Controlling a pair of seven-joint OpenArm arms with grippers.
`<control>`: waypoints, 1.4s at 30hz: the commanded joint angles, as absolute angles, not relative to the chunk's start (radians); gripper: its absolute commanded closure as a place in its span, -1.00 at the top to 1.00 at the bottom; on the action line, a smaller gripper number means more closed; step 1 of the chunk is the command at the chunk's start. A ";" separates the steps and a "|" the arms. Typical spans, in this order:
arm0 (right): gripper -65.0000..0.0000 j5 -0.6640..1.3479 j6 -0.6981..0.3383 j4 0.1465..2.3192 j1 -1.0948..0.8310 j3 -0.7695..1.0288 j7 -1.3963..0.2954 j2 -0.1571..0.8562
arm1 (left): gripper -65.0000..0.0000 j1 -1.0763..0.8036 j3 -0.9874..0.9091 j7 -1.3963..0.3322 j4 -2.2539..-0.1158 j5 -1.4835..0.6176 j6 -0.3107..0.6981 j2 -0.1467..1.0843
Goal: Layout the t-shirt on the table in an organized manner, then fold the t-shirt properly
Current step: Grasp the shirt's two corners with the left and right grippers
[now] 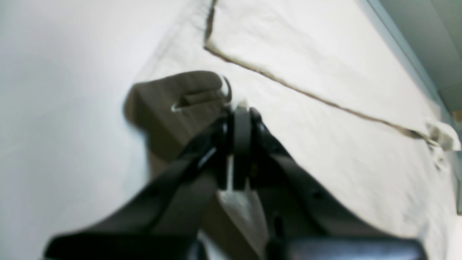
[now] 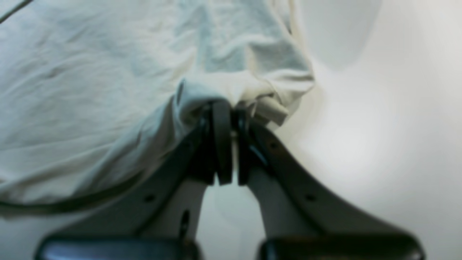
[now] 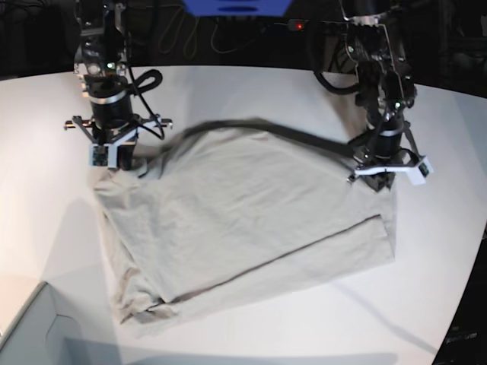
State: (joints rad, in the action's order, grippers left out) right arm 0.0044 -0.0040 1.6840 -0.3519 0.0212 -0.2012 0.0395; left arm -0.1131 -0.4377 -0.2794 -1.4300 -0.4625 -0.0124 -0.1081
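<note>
The light grey-beige t-shirt lies spread across the white table, with a fold line running across its near half. Its far edge between the two arms is lifted and blurred. My right gripper is at the shirt's far left corner. In the right wrist view it is shut on a bunched piece of the t-shirt. My left gripper is at the far right corner. In the left wrist view it is shut, with a sliver of the t-shirt between its fingers.
A pale box corner sits at the near left of the base view. Cables and a blue object lie beyond the table's curved far edge. Bare table shows right of the left gripper and left of the right gripper.
</note>
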 commanded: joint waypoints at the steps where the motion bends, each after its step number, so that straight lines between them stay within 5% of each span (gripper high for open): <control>1: -1.00 0.002 -0.007 1.692 -0.338 0.025 -0.177 0.044 | -0.98 -0.071 -0.438 -0.259 -1.405 -0.469 -0.004 -0.099; 5: -1.00 0.001 -0.007 1.684 -0.312 0.024 -0.177 0.044 | -0.89 0.035 -0.438 -0.260 -1.248 -0.469 -0.004 -0.070; 10: -1.00 0.001 -0.007 1.685 -0.297 0.024 -0.177 0.044 | -0.29 0.093 -0.438 -0.260 -1.198 -0.469 -0.004 -0.070; 13: -1.00 0.001 -0.007 1.684 -0.288 0.022 -0.177 0.044 | -0.12 0.054 -0.438 -0.260 -1.288 -0.470 -0.004 -0.077; 42: -1.00 0.001 -0.007 1.684 -0.291 0.028 -0.177 0.044 | -0.26 0.028 -0.446 -0.252 -1.211 -0.476 -0.004 -0.042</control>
